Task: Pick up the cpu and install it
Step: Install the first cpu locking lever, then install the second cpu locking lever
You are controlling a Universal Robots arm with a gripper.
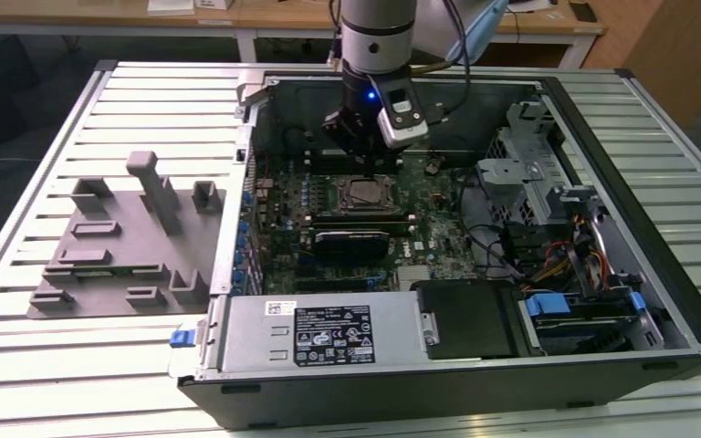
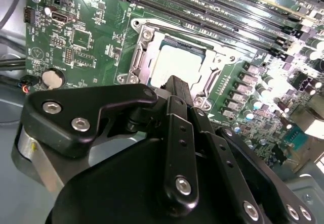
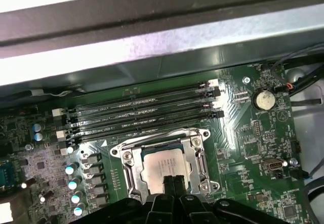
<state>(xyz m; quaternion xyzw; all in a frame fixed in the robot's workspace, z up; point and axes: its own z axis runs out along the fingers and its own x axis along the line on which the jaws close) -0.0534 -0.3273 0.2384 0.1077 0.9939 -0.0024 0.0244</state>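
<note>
silver metal marks the cpu (image 3: 163, 167), which lies flat inside the socket frame (image 3: 198, 159) on the green motherboard (image 3: 258, 148); in the second wrist view the cpu (image 2: 172, 66) sits in the same frame (image 2: 139, 57), square to it. the socket is the landmark here. the hand (image 3: 173, 182) hangs just above the socket's near edge with its two black fingers (image 3: 168, 183) pressed together, clenched on nothing, and the cpu lies free beneath them. in the second wrist view the hand (image 2: 178, 85) points down at the cpu's edge; whether the tips touch the chip cannot be told. the row of long dark memory slots (image 3: 147, 110) runs just beside the socket, between it and the case wall. a round coin battery (image 3: 263, 100) sits on the board well apart from the socket. in the exterior view the arm (image 1: 375, 55) reaches down into the open computer case (image 1: 448, 365), with the hand (image 1: 369, 151) right over the socket (image 1: 363, 193). outside the case, on the slatted bench (image 1: 34, 365), rests a grey plastic fixture (image 1: 125, 242).
</note>
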